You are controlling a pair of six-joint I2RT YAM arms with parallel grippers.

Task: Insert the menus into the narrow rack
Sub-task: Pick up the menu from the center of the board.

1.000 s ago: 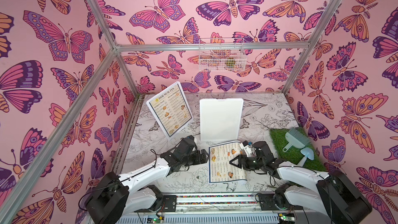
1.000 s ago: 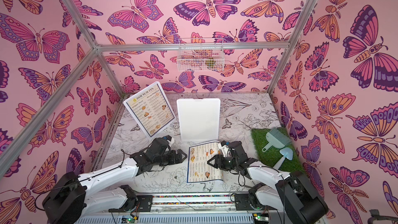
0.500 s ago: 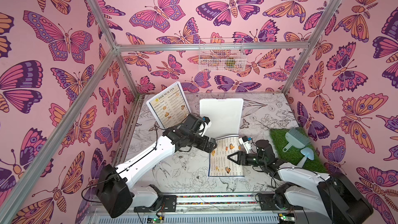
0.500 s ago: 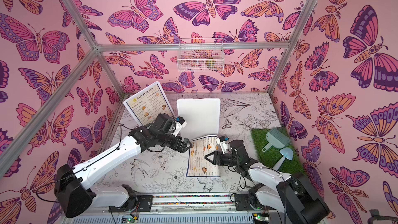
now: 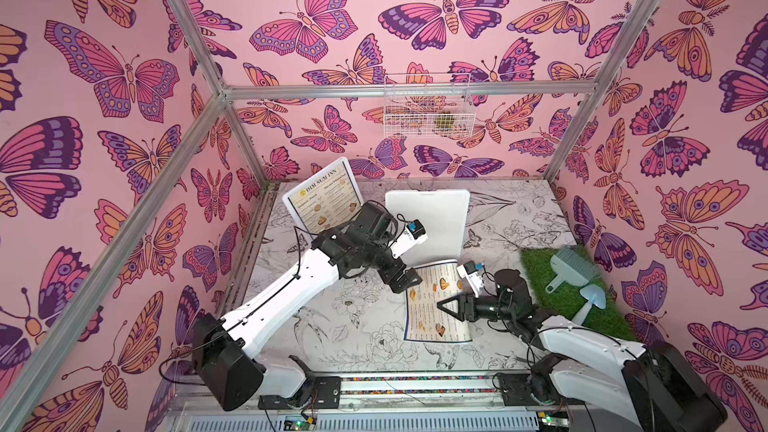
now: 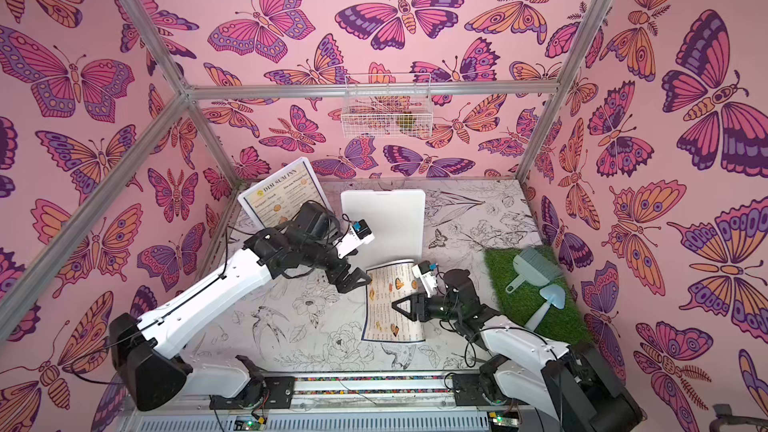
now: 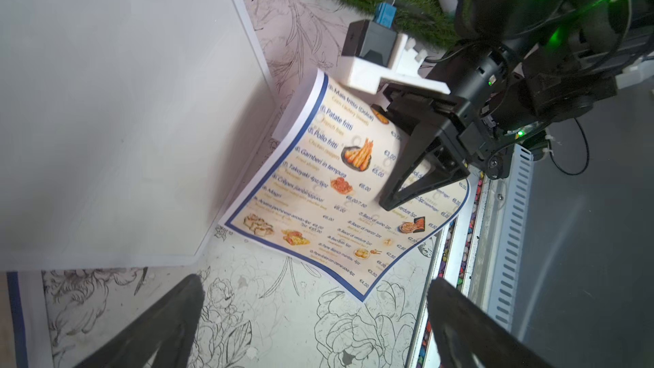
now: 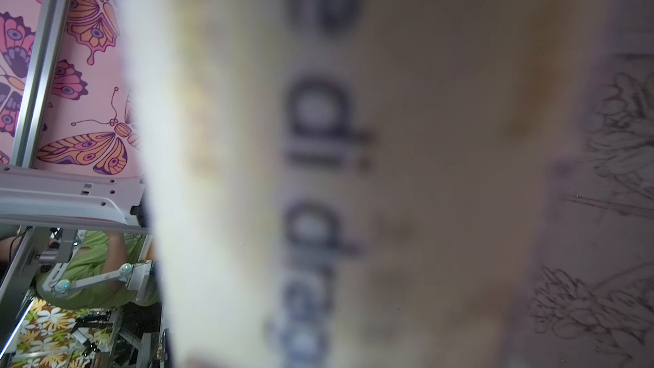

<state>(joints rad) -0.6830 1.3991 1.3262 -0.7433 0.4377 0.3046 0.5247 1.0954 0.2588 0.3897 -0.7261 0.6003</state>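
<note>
Top views, left to right: at the far left, one menu (image 5: 322,197) stands tilted with its "DIM SUM INN" heading uppermost. It sits in a white holder.

The left arm reaches across in front of that menu. The left pincer (image 5: 405,282) is spread wide and empty, just beside the left edge of the second menu (image 5: 424,326). The left wrist view confirms both fingers (image 7: 177,313) are far apart over bare worktop (image 5: 332,326).

A white panel-like holder, probably the narrow rack meant, stands just beyond the second menu. High on the far wall hangs a white wire basket (image 5: 428,105), well apart from both sheets.

The second menu lies in the near middle of the worktop. Its far end curls up, and the wrist view shows it wavy rather than flat.

The right pincer (image 5: 442,306) reaches in from the right, with one finger across the top of the sheet. The other finger is hidden, so I cannot tell whether it is pinching the sheet. The right wrist view is filled with blurred print.

On the right, a grass mat (image 5: 540,268) carries a dustpan (image 5: 571,261) and a brush (image 5: 592,299).

The second menu is not in the rack yet. The sheet looks floppy, so the left pincer would do best to close on the blue border opposite the right pincer. The two could then hold the sheet taut, lift it and bring an edge square to the white holder.
</note>
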